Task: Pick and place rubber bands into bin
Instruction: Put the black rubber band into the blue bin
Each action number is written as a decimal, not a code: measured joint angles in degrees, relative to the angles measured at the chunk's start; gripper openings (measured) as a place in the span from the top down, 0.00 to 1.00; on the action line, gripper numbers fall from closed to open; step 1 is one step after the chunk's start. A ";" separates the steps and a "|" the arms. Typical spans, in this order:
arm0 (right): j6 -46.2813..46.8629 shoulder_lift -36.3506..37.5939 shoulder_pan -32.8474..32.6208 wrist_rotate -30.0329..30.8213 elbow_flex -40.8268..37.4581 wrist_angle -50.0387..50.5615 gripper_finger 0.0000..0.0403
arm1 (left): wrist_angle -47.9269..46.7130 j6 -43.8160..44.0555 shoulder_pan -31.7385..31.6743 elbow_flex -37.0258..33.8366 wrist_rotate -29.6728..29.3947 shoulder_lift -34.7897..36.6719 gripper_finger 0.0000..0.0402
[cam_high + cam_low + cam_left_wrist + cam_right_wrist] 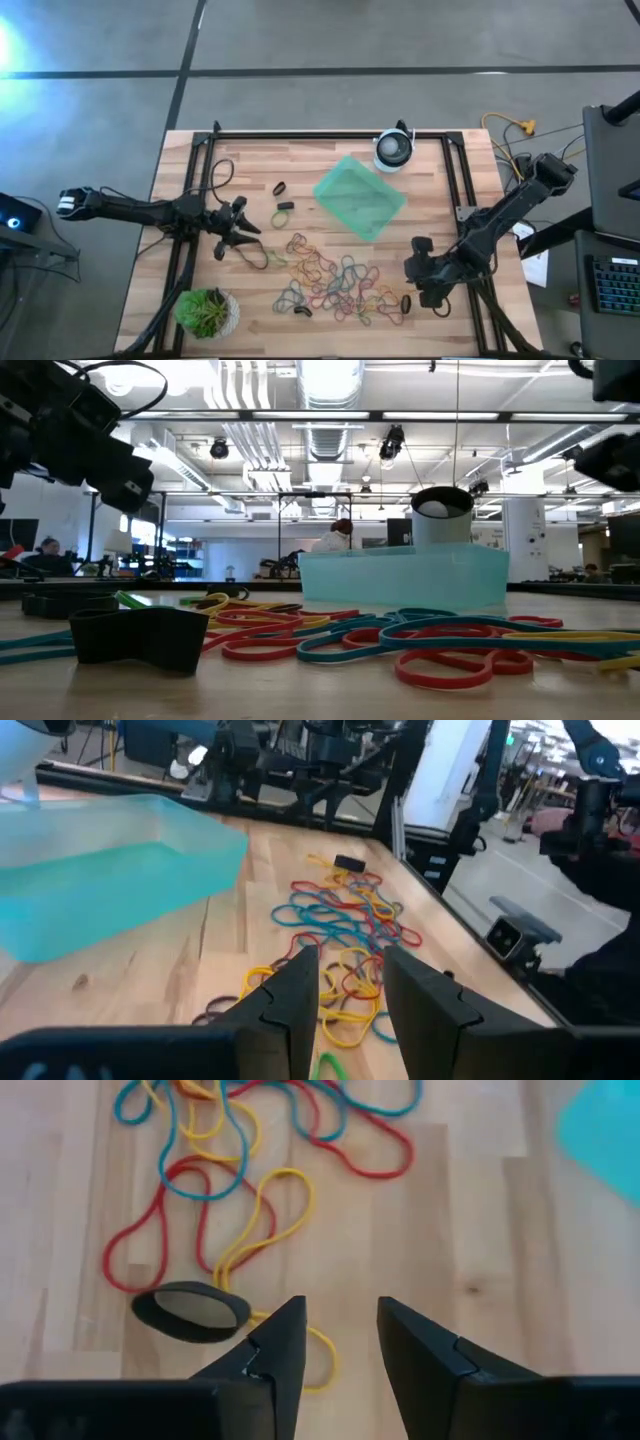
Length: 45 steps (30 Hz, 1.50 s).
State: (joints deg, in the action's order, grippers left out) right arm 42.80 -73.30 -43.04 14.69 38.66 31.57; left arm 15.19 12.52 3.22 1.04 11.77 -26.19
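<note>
The rubber bands [335, 285] lie in a loose heap of red, yellow, blue and green loops on the near middle of the wooden table; the low view shows them flat on the wood [400, 635]. A few black bands [283, 206] lie apart, left of the bin. The mint-green bin [360, 197] sits on the table behind the heap, turned cornerwise. My left gripper [235, 225] hovers left of the heap, open [350, 980], pointing at the bands [340, 915]. My right gripper [420, 270] hovers at the heap's right end, open [340, 1325], over a yellow loop [262, 1220] and beside a wide black band [190, 1308].
A round white-and-black device [393, 150] stands at the far edge behind the bin. A potted green plant [207, 312] sits at the near left corner. Black cables [215, 175] run along the table's left side. A wide black band [140, 635] lies close to the low camera.
</note>
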 joint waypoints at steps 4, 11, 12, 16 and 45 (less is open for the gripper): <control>4.13 0.00 -0.08 -2.59 -1.71 -2.20 0.74 | 0.06 -4.18 0.00 0.03 -0.02 -0.62 0.75; 5.15 0.00 -2.37 -2.77 -1.03 -3.97 0.77 | 0.15 -5.52 0.00 0.20 -0.02 -0.72 0.75; 5.57 0.00 -2.69 -2.79 -1.01 -4.19 0.78 | 0.13 -5.51 0.00 0.20 -0.02 -0.81 0.75; 5.64 -1.42 -4.11 -2.82 -1.02 -7.73 0.79 | 0.03 -5.42 0.00 0.22 -0.02 -1.69 0.75; 1.96 -17.71 -4.97 -3.86 2.60 -8.45 0.96 | 0.81 -0.86 0.00 0.24 -0.11 -10.09 0.75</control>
State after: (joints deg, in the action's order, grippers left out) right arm 44.77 -91.01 -48.01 10.83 41.26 23.12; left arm 16.00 11.66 3.22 1.28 11.66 -36.28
